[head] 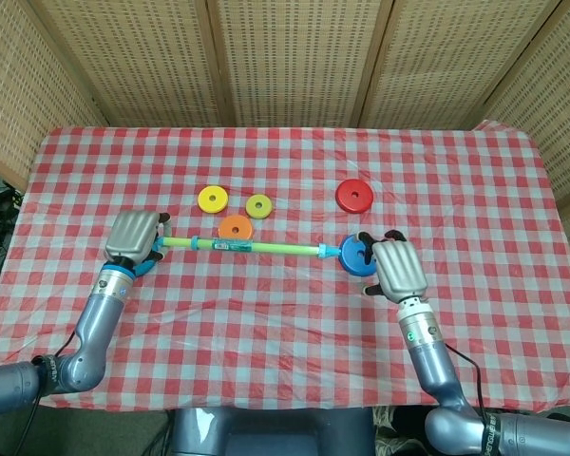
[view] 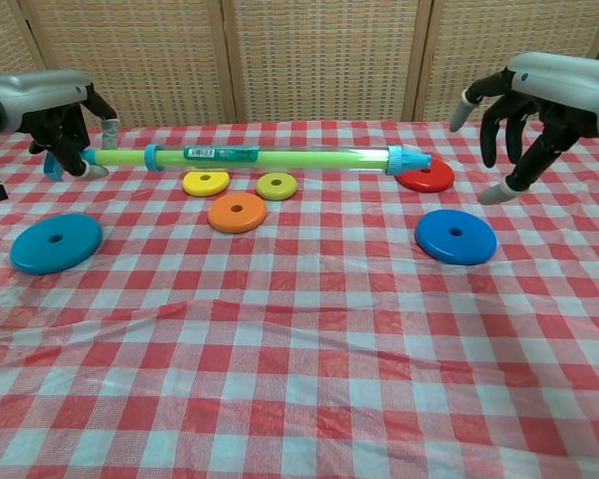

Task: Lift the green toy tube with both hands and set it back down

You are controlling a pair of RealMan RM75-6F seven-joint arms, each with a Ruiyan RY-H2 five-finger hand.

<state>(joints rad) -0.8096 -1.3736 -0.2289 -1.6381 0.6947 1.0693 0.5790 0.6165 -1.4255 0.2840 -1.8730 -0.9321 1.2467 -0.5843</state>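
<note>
- The long green plastic toy tube [view: 270,155] is held clear of the table by the left hand [view: 55,125], fingers clamped on one end.
- The right hand [view: 524,120] is near the free end (fingers apart, nothing held); a two-handed grip and set-down are judged outstanding.

1 green toy tube [view: 280,155], 6 discs [view: 237,213], 2 hands [view: 524,125], 1 checked tablecloth [view: 309,339]

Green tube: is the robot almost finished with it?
Not yet. The tube is already off the table, but only the left hand holds it. The right hand hangs open near its blue tip, not gripping. Grabbing that end and setting it down are left.
</note>
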